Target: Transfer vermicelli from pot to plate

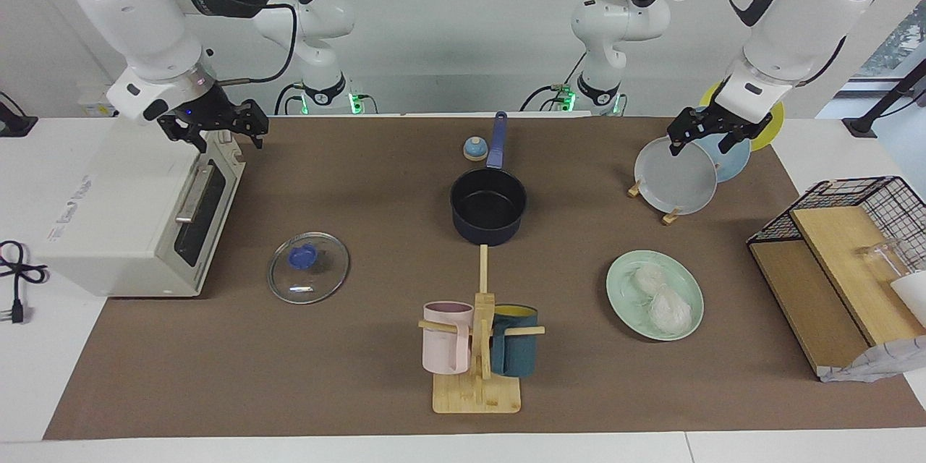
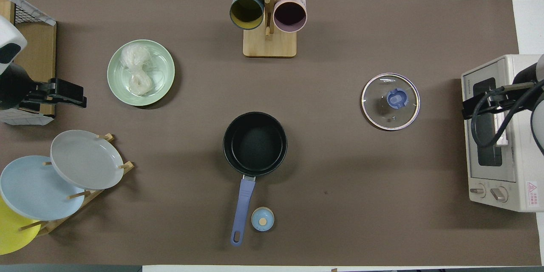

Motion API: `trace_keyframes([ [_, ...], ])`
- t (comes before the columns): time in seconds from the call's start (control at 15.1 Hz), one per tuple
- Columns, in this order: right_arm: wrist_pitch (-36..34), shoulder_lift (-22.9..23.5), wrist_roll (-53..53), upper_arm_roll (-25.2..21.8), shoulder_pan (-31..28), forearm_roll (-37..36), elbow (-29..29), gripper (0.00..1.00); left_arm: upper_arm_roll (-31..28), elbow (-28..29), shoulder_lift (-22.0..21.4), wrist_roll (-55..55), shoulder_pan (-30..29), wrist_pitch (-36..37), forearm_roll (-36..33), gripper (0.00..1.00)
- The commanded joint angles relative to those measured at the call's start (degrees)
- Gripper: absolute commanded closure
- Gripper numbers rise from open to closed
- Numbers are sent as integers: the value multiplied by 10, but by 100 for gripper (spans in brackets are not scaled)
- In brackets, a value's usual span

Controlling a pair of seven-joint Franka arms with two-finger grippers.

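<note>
Two clumps of vermicelli lie on the mint-green plate, toward the left arm's end of the table; they also show in the overhead view on the plate. The navy pot stands mid-table with a bare black inside, its blue handle pointing toward the robots. My left gripper hangs open and empty in the air over the plate rack; it also shows in the overhead view. My right gripper is open and empty over the toaster oven's top edge, and also shows in the overhead view.
A glass lid lies in front of the toaster oven. A mug rack stands farther from the robots than the pot. A plate rack holds a grey plate, a blue one and a yellow one. A wire basket with boards is at the left arm's end. A small blue knob lies beside the pot handle.
</note>
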State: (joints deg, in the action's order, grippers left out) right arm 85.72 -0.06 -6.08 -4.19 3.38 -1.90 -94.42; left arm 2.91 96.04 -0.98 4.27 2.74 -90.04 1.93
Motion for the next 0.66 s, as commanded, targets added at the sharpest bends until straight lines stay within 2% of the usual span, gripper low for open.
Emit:
trace_keyframes([
  [0.0,-11,-11,15,1,-5,9,6,0,0,-14,-13,9,2,28,-12,0],
  [0.6,8,-10,35,-3,-11,10,2,0,3,-18,-10,4,-5,30,-10,0],
])
